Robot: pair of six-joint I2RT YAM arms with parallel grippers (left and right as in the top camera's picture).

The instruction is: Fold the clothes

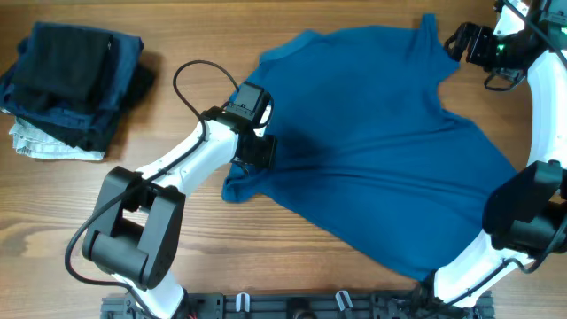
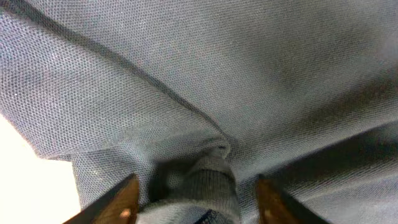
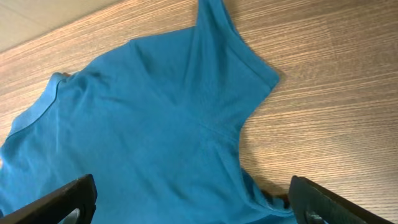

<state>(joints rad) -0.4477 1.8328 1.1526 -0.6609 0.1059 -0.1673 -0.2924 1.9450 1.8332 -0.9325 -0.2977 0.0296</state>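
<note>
The mid-blue T-shirt [image 1: 372, 151] lies spread over the middle and right of the wooden table, collar toward the far side. My left gripper [image 1: 259, 151] is low on the shirt's left sleeve. In the left wrist view its fingers [image 2: 194, 208] stand apart with a bunched fold and ribbed edge of the shirt [image 2: 217, 74] between them. My right gripper [image 1: 462, 40] is at the far right by the other sleeve. In the right wrist view its fingers [image 3: 191, 190] are wide open above the shirt [image 3: 143, 124], holding nothing.
A stack of dark navy and black folded garments [image 1: 75, 75] sits at the far left on a whitish patterned cloth [image 1: 40, 146]. A black cable [image 1: 190, 75] loops behind the left arm. Bare wooden table [image 1: 89, 204] shows at the left and beside the sleeve [image 3: 336, 93].
</note>
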